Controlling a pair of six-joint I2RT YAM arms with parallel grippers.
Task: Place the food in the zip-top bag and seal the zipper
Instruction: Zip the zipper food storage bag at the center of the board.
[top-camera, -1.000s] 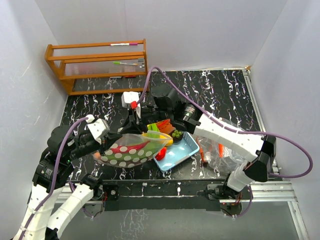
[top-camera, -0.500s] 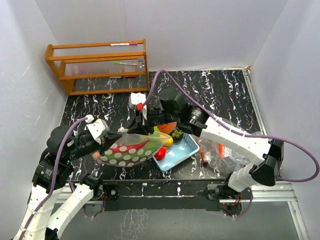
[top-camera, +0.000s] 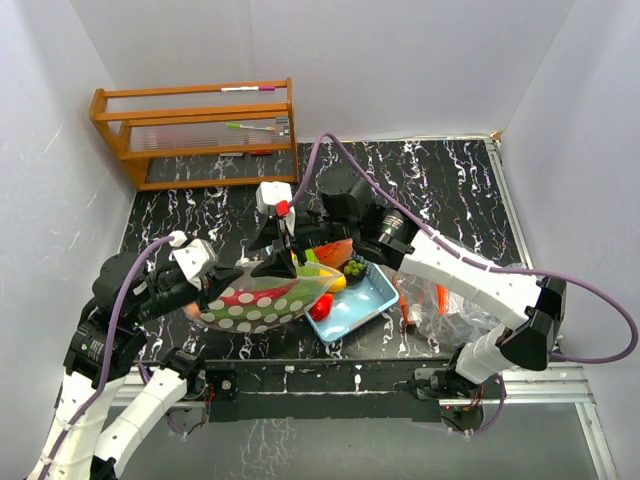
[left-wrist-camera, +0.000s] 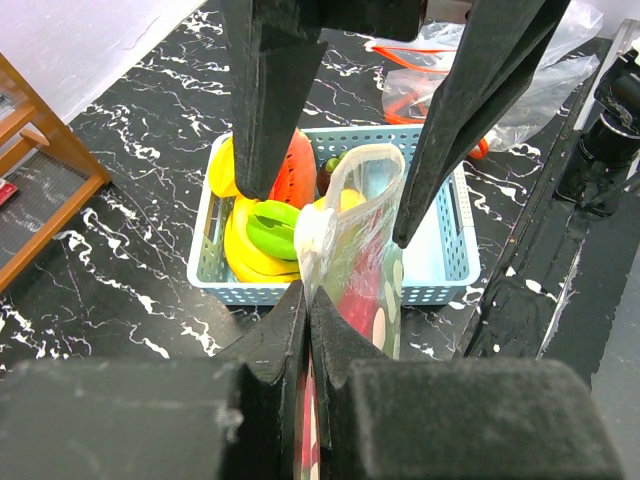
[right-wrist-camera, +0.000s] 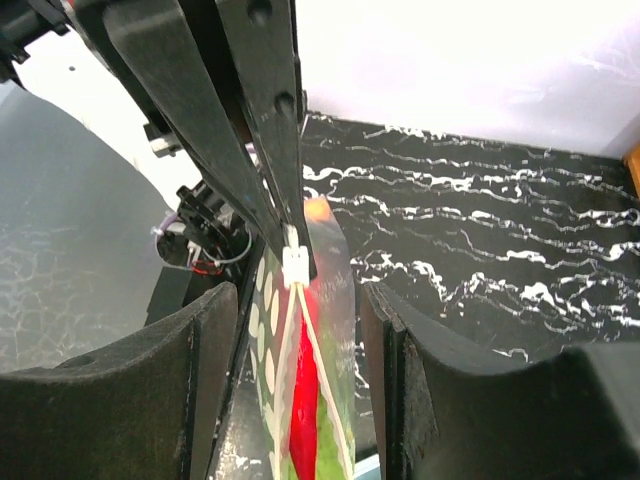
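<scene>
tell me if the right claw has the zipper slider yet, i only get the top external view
Observer: No. In the right wrist view the white slider sits between the right claw fingers, which stand apart on either side, clear of it.
Operator: is the left claw holding the bag
Observer: Yes. The left wrist view shows the left claw shut on the edge of the zip-top bag.
Operator: what's in the basket behind it
Observer: The left wrist view shows yellow bananas, a watermelon slice and a green piece in the light-blue basket.
</scene>
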